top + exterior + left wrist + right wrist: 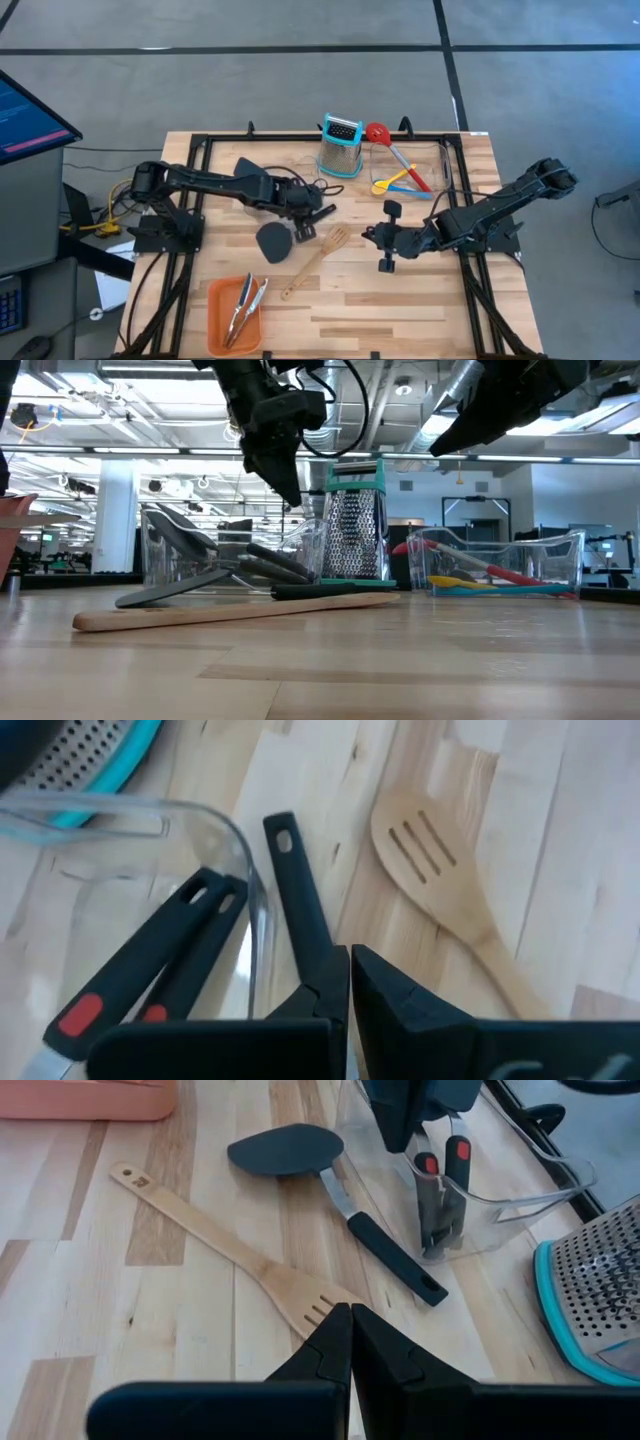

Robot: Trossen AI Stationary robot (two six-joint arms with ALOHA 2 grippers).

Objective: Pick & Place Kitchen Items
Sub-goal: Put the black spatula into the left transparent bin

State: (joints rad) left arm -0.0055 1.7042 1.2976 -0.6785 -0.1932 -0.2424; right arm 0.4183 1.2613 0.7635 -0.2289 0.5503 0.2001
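Kitchen items are scattered all over this wooden table, so here's what we've got. A grey spatula lies flat on the boards near the middle, and right beside it sits the wooden slotted spatula, running diagonally with its slotted end pointing toward the far side. Steel tongs lie in the orange tray at the near edge. At the far side, the red slotted spoon and the small blue and yellow spoons sit in a clear bin, next to a box grater with teal trim. A second clear bin holds a couple of black-handled tools with red dots.

The left gripper hangs just above the grey spatula's handle, close to that second bin, fingers pressed together with nothing between them as far as we can see. In its wrist view the handle lies right in front of the fingertips.

The right gripper hovers over the table just right of the wooden spatula's head, also clamped closed and empty. In the low view both arms sit well above the tabletop.
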